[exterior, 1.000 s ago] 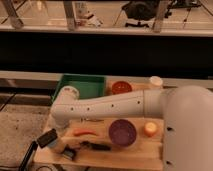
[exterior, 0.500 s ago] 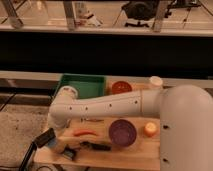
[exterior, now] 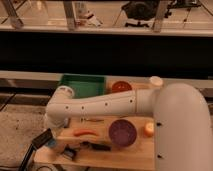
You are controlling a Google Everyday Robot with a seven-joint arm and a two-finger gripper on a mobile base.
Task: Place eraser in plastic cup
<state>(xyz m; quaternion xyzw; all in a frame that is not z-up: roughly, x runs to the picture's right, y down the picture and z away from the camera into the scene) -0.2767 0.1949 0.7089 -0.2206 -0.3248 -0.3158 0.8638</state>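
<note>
The white arm reaches from the right across the wooden table [exterior: 125, 157] to its front left corner. There the gripper [exterior: 48, 136] hangs under the wrist, mostly hidden by it. A flat black block, the eraser [exterior: 42, 141], sits tilted at the gripper's tip, over the table's left edge, and looks held. Just right of the eraser, partly hidden, is the small light-blue plastic cup [exterior: 53, 144]. The eraser is beside the cup, not inside it.
A small dark cup [exterior: 70, 153] and a slim black-handled tool [exterior: 98, 146] lie near the front edge. An orange carrot-like piece [exterior: 86, 133], a purple bowl [exterior: 122, 132] and a small orange item [exterior: 149, 129] sit mid-table. Behind are a green tray [exterior: 82, 85], a red bowl [exterior: 121, 87] and a white-lidded jar [exterior: 156, 81].
The gripper with the black eraser has drifted slightly left and down toward the table's front left corner. Everything else on the table stays put.
</note>
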